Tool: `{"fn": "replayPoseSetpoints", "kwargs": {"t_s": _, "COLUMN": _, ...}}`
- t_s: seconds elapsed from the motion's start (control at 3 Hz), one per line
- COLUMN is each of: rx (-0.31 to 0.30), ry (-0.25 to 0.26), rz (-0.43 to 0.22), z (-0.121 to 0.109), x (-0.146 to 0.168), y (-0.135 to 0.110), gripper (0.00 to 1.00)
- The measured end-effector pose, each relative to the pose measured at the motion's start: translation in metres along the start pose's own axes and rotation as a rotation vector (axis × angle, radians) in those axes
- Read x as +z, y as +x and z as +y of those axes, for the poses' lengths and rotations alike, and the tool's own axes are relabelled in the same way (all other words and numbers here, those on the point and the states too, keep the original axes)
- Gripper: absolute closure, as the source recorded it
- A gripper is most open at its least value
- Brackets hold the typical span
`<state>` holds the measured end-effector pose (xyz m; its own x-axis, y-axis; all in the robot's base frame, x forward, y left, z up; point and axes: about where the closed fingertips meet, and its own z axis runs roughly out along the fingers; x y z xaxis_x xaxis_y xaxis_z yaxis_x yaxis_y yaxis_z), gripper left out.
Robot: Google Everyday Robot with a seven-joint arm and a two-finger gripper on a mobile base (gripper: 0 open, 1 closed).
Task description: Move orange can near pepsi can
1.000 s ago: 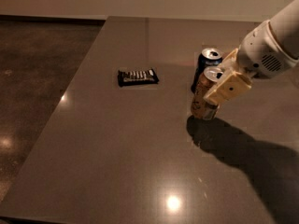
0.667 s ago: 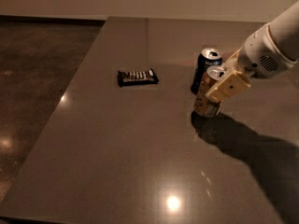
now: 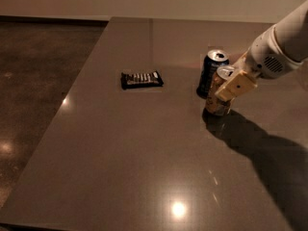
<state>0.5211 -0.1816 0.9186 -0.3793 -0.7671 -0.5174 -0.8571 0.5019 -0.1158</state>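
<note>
The orange can (image 3: 216, 102), mottled orange-brown with a silver top, stands upright at the table's right middle. My gripper (image 3: 227, 87) comes in from the right and is opening at its upper part; one tan finger (image 3: 237, 86) lies across the can's right side. The pepsi can (image 3: 211, 75), dark navy with a silver top, stands upright just behind and left of the orange can, nearly touching it. The orange can's base is at or just above the tabletop.
A dark snack bar (image 3: 141, 79) lies flat to the left of the cans. The grey-brown table (image 3: 120, 167) ends at a left edge over a dark floor (image 3: 33, 81). My white arm (image 3: 281, 47) and its shadow cover the right side.
My gripper has carried the orange can a little to the right and farther back, staying close beside the pepsi can. The pepsi can and snack bar have not moved.
</note>
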Motion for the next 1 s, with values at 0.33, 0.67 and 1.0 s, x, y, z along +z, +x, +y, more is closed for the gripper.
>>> {"fn": "replayPoseSetpoints", "kwargs": {"t_s": 0.33, "rx": 0.011, "ry": 0.017, "rz": 0.020, "z": -0.0078, "x": 0.0040, "y": 0.0062, "gripper": 0.36}}
{"fn": "replayPoseSetpoints", "kwargs": {"t_s": 0.67, "rx": 0.018, "ry": 0.013, "rz": 0.033, "z": -0.0124, "x": 0.0081, "y": 0.0136, "gripper": 0.13}}
{"fn": "replayPoseSetpoints", "kwargs": {"t_s": 1.0, "rx": 0.016, "ry": 0.012, "rz": 0.033, "z": -0.0117, "x": 0.0083, "y": 0.0129, "gripper": 0.00}}
